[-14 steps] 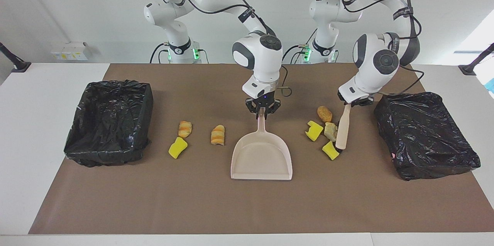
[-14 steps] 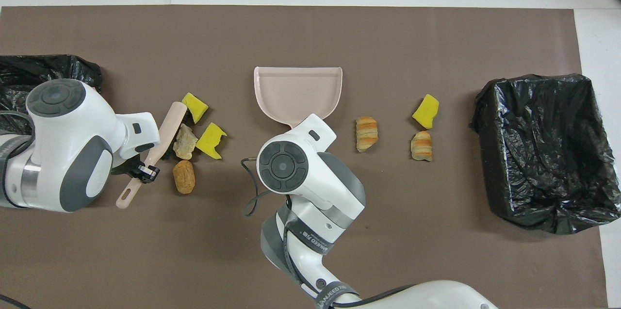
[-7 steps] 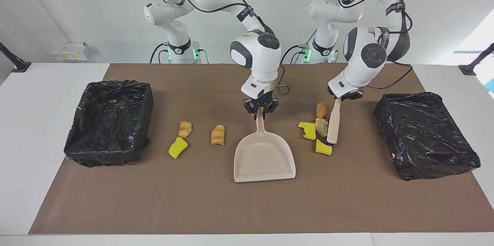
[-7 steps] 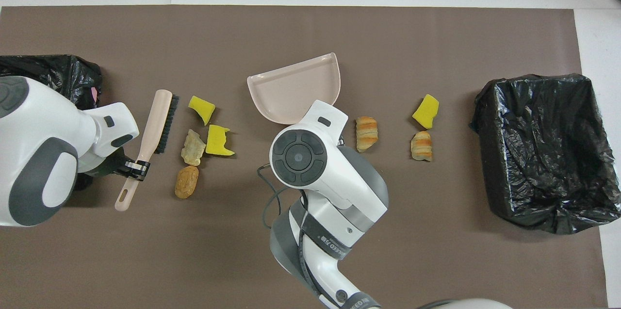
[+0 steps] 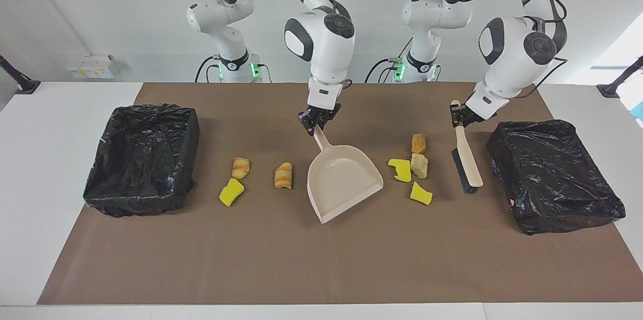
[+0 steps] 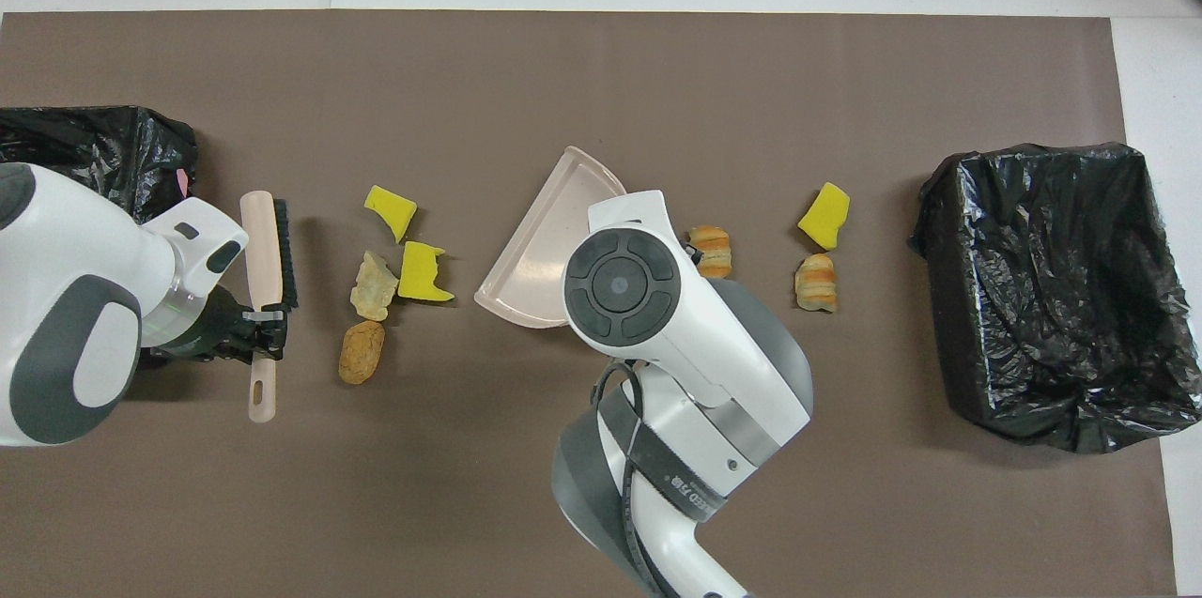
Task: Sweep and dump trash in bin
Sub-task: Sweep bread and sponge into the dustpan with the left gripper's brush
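Observation:
My right gripper [image 5: 315, 126] is shut on the handle of the pale pink dustpan [image 5: 344, 182], whose mouth is slanted toward the left arm's end. In the overhead view the dustpan [image 6: 531, 255] is half hidden under my right wrist. Beside its mouth lie a brown lump [image 5: 418, 143], a beige lump [image 5: 419, 165] and two yellow sponge chunks [image 5: 400, 169] [image 5: 421, 193]. My left gripper [image 5: 458, 118] is shut on the handle of the brush [image 5: 468, 162], which stands apart from this trash with its bristles facing it. Two striped pieces [image 5: 241, 168] [image 5: 284, 176] and a yellow chunk [image 5: 231, 192] lie toward the right arm's end.
A black-lined bin [image 5: 143, 156] stands at the right arm's end of the brown mat. A second black-lined bin [image 5: 552, 174] stands at the left arm's end, close beside the brush. Bare mat stretches along the table edge farthest from the robots.
My left gripper swung the brush's head away from the trash cluster toward the left arm's end. My right gripper swung the dustpan so its mouth slants toward that cluster.

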